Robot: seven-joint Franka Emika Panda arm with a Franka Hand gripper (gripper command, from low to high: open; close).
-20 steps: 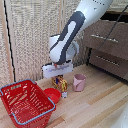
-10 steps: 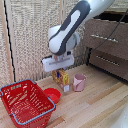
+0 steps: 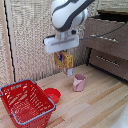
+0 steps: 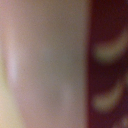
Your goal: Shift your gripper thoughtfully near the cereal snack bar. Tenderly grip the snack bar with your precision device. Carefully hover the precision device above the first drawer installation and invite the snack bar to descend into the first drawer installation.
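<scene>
A: Start with the big things. Where is the cabinet (image 3: 107, 47)?

B: On the exterior view's right, dark brown. Its top drawer (image 3: 106, 34) looks pulled out a little, with the lower drawer (image 3: 110, 62) under it. Whether it is open wide enough, I cannot tell.

A: And the arm?

B: A second ago it was bent low over the desk (image 3: 95, 102), next to the pink cup (image 3: 79, 82). Now it has risen well clear, and the tool (image 3: 62, 51) hangs above the desk, left of the cup.

A: Did it bring anything up?

B: Yes. The snack bar (image 3: 64, 61), yellow-orange with red print, hangs under the tool in mid-air, clear of the desk. The fingers are clamped on its upper edge, so I judge the pickup done.

A: Does the wrist view confirm that?

B: No, it is only a blur of pale and dark red, too close to read.

A: What else is down there?

B: A red wire basket (image 3: 26, 102) at the exterior view's left, and a red bowl (image 3: 52, 94) just beside it, between basket and cup.

A: So what remains?

B: The carry toward the exterior view's right, over the top drawer, then the release. The packet hangs by one edge, so a quick swing might let it slip or twist.
</scene>
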